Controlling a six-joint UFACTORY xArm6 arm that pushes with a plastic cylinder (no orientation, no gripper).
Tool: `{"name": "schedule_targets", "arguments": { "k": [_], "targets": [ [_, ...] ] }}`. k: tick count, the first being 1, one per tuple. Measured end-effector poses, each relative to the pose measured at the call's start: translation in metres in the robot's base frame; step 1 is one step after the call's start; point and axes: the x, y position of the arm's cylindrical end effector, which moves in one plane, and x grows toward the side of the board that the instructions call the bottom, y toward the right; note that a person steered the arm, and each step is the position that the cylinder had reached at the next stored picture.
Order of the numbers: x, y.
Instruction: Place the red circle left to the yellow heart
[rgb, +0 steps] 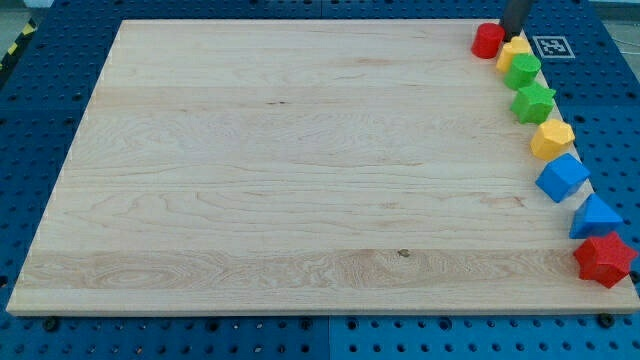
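In the camera view we see the wooden board (300, 170) bare across its left and middle, with all 8 blocks strung down its right edge: red circle (487, 40) at the top, touching the yellow heart (514, 53) just to its right, then green block (522, 71), green star (533, 102), yellow hexagon (551, 139), blue cube (562, 177), blue triangle (597, 217) and red star (604, 259). We carry no pincer, only the rod, which drops in from the view's top with my tip (512, 37) between the red circle and the yellow heart, at their upper side

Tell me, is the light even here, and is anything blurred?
Camera view: light is soft and even, no glare on the board; blocks throw only faint shadows; my tip beside the red circle looks slightly blurred; the red star is sharp.
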Motion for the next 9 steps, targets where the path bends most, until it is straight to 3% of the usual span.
{"name": "schedule_targets", "arguments": {
  "k": [3, 9],
  "targets": [
    [0.011, -0.054],
    [0.04, -0.079]
  ]
}}
